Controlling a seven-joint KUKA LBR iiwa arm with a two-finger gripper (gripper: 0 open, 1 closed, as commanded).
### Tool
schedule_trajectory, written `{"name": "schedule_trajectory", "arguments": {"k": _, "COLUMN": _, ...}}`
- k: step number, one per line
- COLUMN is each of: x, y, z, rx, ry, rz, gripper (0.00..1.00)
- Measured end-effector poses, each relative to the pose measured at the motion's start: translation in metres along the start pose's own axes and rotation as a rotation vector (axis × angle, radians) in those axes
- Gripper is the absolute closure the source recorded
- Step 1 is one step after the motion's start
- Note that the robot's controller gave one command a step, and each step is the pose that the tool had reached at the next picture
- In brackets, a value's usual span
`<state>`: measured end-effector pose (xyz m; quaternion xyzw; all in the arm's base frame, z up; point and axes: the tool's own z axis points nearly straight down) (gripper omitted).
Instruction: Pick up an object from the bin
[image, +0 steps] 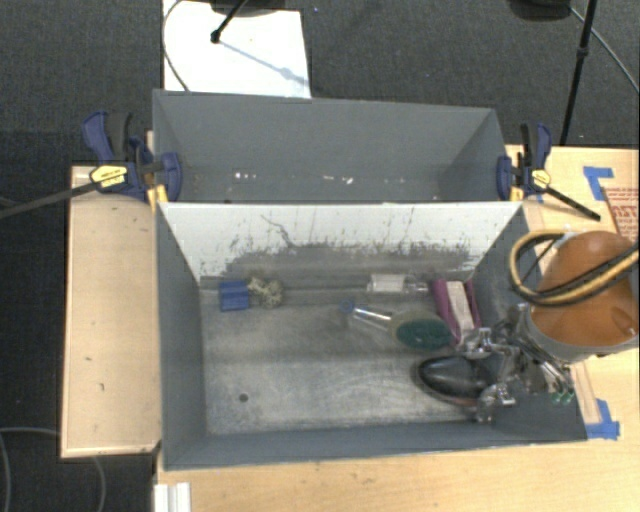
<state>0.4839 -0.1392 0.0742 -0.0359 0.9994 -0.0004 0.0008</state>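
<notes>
Black rounded thing (443, 377) beside the arm (585, 300), green disc (422, 332) just behind.

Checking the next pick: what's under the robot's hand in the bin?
A dark, rounded object lies on the bin floor, partly beneath the hand. Its right end is covered by the hand, so its full shape is hidden.

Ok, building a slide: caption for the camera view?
Hand low at the right of the grey bin, by a dark oval object, a green disc beside it.
</notes>
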Motion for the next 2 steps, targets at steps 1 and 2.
{"name": "schedule_trajectory", "arguments": {"k": 1, "x": -0.001, "y": 0.0, "z": -0.01, "rx": 0.0, "ry": -0.004, "rz": 0.001, "gripper": 1.0}}
{"name": "schedule_trajectory", "arguments": {"k": 2, "x": -0.003, "y": -0.001, "z": -0.077, "rx": 0.002, "ry": -0.006, "rz": 0.005, "gripper": 1.0}}
